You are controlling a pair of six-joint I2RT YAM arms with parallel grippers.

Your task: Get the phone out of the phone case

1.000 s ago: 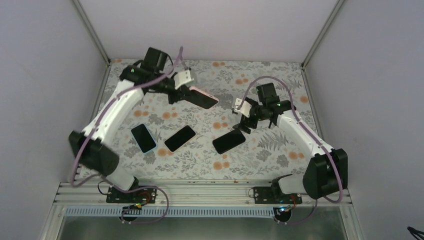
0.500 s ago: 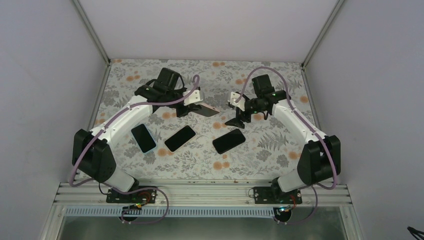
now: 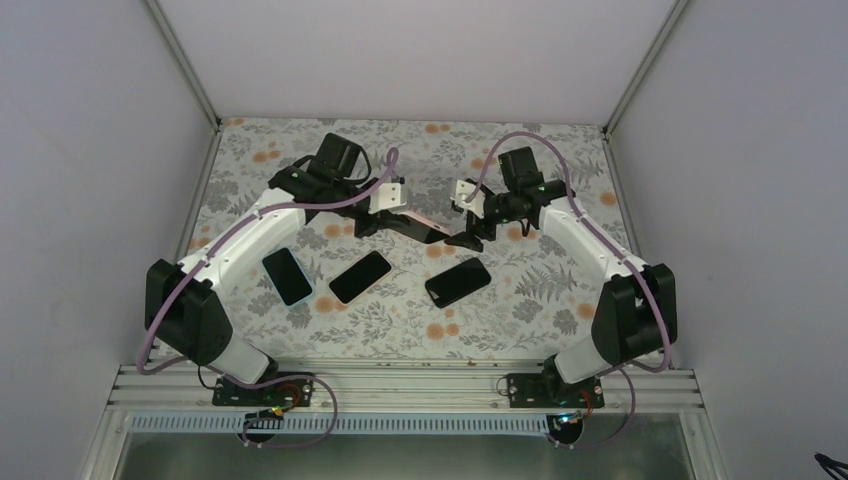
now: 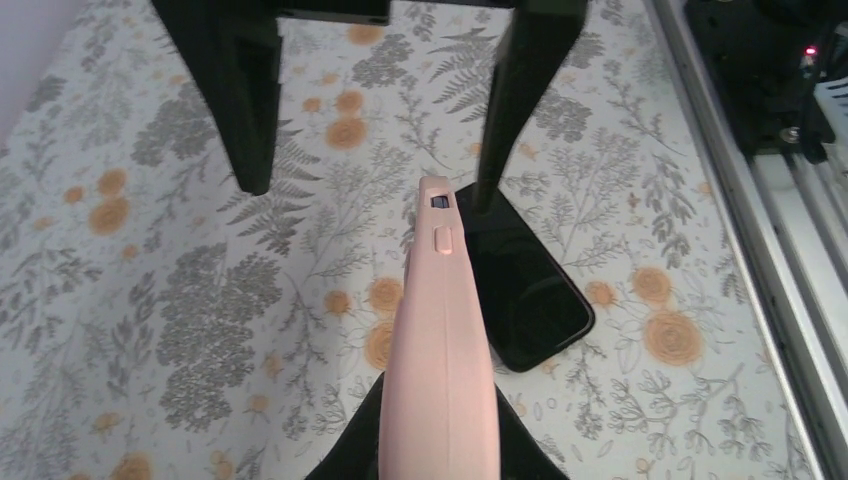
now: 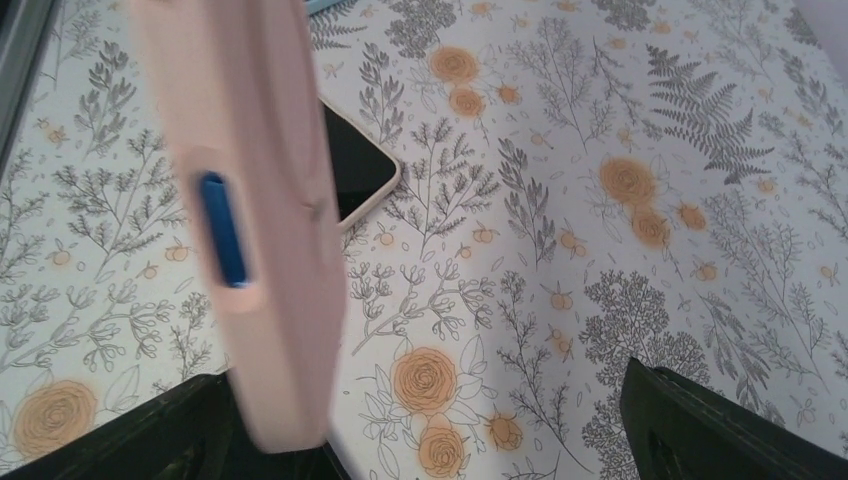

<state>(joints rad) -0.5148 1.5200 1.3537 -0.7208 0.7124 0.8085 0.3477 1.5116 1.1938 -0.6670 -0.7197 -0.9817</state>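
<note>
Left pincer [image 3: 385, 222] clamped on phone case [image 4: 437, 340] above worktop [image 3: 520, 300]; right pincer [image 3: 468, 238] apart at free end; phone [image 3: 428, 232] not yet out.

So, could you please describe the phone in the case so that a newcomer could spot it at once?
Look at the flowered table, then above its middle, between the left hand and the right hand. The left hand grips the phone clear of the table. It alone wears a pink case and is raised; the three dark phones lie flat on the table.
</note>
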